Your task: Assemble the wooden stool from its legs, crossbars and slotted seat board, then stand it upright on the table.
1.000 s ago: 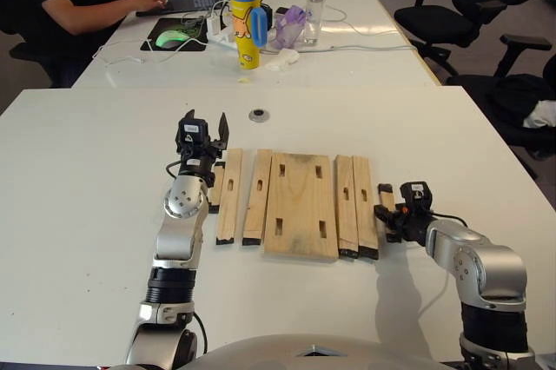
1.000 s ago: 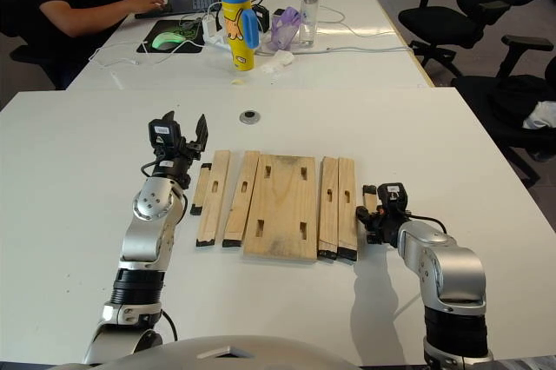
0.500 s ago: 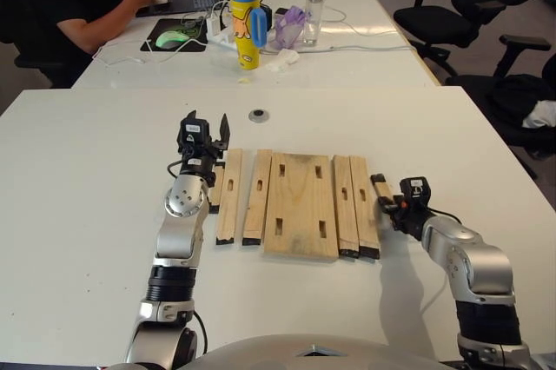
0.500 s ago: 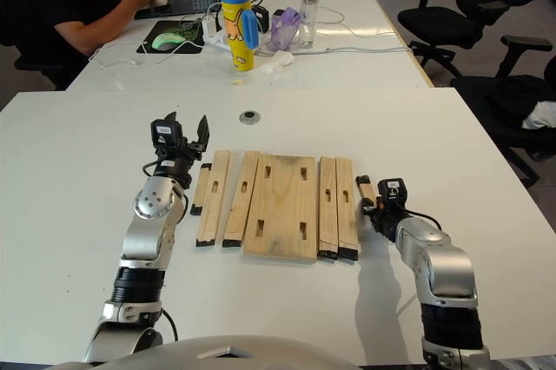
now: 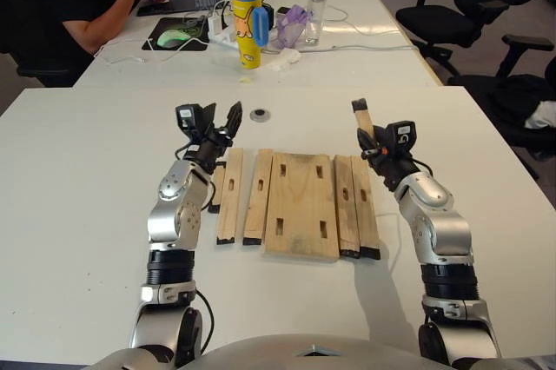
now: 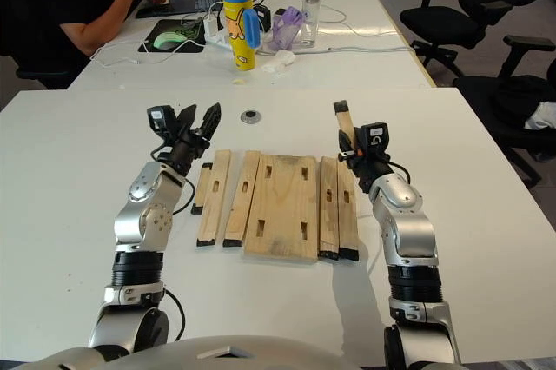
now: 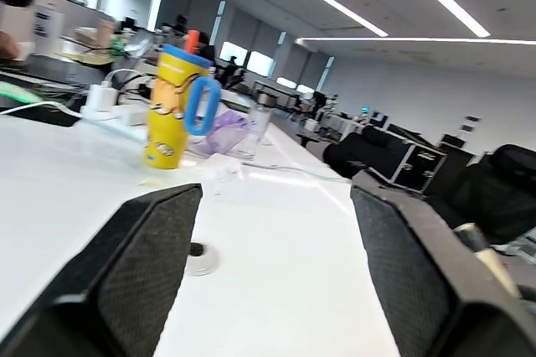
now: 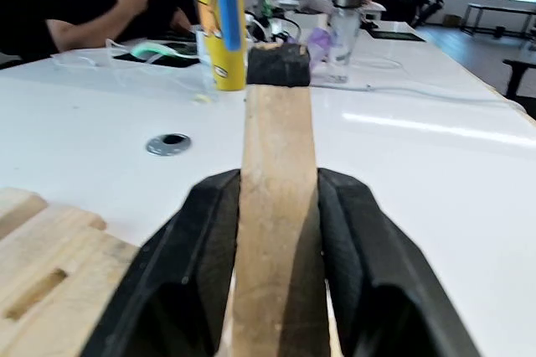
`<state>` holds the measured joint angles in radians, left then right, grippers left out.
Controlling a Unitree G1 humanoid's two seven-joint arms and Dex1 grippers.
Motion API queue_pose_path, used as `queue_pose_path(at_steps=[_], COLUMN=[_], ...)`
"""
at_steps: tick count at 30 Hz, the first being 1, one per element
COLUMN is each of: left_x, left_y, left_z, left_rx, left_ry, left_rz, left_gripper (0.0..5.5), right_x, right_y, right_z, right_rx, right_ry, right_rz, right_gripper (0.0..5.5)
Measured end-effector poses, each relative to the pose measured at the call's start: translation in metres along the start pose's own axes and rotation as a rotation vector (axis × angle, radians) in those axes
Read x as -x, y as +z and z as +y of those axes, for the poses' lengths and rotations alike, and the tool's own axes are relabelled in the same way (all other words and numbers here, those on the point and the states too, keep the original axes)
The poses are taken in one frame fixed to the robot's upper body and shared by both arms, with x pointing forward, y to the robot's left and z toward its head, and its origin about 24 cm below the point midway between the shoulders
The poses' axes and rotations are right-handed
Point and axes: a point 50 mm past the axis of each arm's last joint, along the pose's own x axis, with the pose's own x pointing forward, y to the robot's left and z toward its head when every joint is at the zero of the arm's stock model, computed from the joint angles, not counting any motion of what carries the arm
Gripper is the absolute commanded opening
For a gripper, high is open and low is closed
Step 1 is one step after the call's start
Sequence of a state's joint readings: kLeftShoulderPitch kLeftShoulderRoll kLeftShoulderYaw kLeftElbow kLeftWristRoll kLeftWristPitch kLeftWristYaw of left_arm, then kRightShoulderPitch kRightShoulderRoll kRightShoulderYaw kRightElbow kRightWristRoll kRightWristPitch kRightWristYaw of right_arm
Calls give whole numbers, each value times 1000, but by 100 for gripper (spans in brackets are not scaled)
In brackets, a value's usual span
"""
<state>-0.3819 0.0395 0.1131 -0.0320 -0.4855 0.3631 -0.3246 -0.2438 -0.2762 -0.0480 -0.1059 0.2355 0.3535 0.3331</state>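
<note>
Wooden crossbar (image 5: 360,116), black-capped, stands clamped in the right gripper (image 5: 372,142) above the white table (image 5: 87,205), likely poised for slotting; the left gripper (image 5: 211,123) hovers wide open, empty, over slotted planks (image 5: 229,194) laid flat beside the seat board (image 5: 301,205)

Broad tabletop (image 5: 78,214) flanks the row of boards (image 5: 300,205) either side; a grommet (image 5: 258,115) lies just behind; the right gripper (image 5: 372,142) holds a short bar (image 5: 360,116) upright at its right end.
</note>
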Motion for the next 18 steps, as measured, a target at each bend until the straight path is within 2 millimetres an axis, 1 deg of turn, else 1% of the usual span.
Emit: queue_pose_path(at_steps=[3,6,8,10,13,18], left_x=[-3,-3,-3,-3,-1,0], left_y=[0,-7,-8,-7,-3,-3], left_z=[-12,-27,-35,-39,-37,-38], left_rx=[110,315,419,487,525,511], left_ry=[-103,-211,-251,-271,-271,-282], left_rz=[49,113,121,113,95,121], left_gripper=[331,331,331,331,331,331], right_x=[-2,0,2,4,6,8], right_y=[9,15,16,18,19,21], right_z=[18,38,46,48,51,55], right_rx=[41,76,78,83,91,83], right_ry=[122,241,283,299,319,350], right_rz=[-68,-140,-167,-192,-214,-233], right_gripper=[132,132,132,132,132,132])
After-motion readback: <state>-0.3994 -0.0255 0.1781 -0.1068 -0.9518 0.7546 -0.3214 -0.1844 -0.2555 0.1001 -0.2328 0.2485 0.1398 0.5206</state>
